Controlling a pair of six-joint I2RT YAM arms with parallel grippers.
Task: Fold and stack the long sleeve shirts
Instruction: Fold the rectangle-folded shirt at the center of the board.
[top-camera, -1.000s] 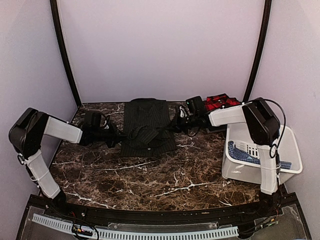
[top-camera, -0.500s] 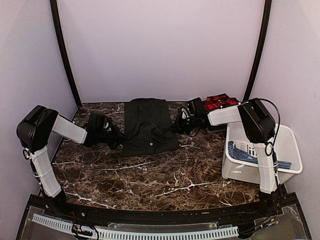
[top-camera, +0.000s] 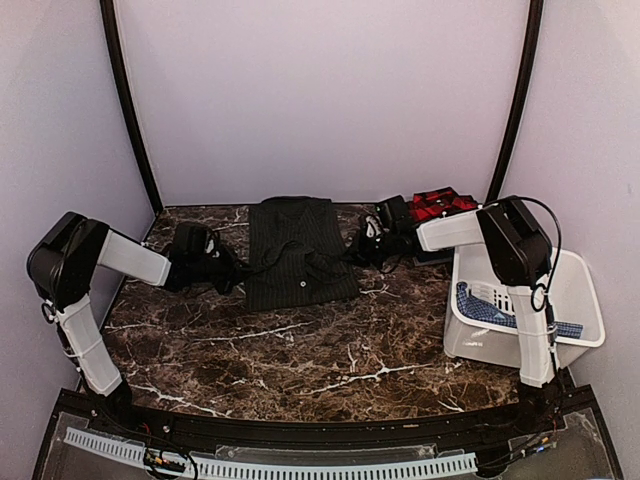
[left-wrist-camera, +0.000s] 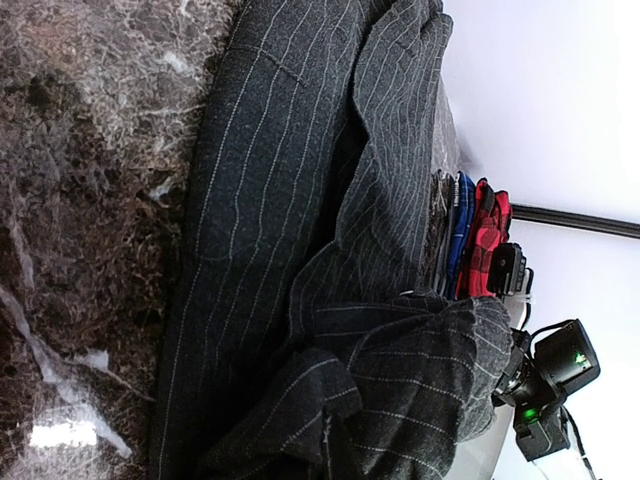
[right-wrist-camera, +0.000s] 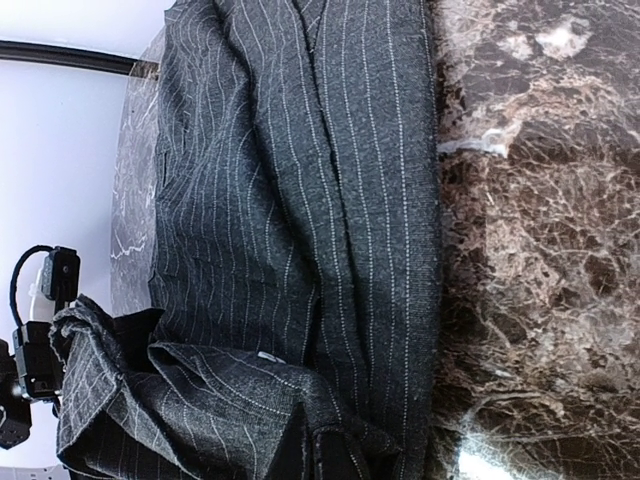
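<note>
The dark charcoal pinstripe shirt (top-camera: 298, 250) lies flat at the back middle of the marble table (top-camera: 330, 350), with a sleeve bunched across its lower half. My left gripper (top-camera: 232, 270) is at the shirt's left edge and my right gripper (top-camera: 356, 250) at its right edge. In the left wrist view (left-wrist-camera: 270, 200) and the right wrist view (right-wrist-camera: 300, 180) gathered pinstripe cloth runs up to each lens and hides all but the fingertips; both look shut on it. The red-and-black plaid shirt (top-camera: 440, 205) lies at the back right, behind the right arm, and also shows in the left wrist view (left-wrist-camera: 487, 225).
A white plastic bin (top-camera: 580, 300) stands at the right edge with blue patterned cloth (top-camera: 490, 305) inside. Pale walls and two black posts close off the back and sides. A black rail runs along the near edge.
My left gripper is about where it was and my right gripper has moved slightly to the right. The bunched cloth over the shirt's lower half has been pulled flatter.
</note>
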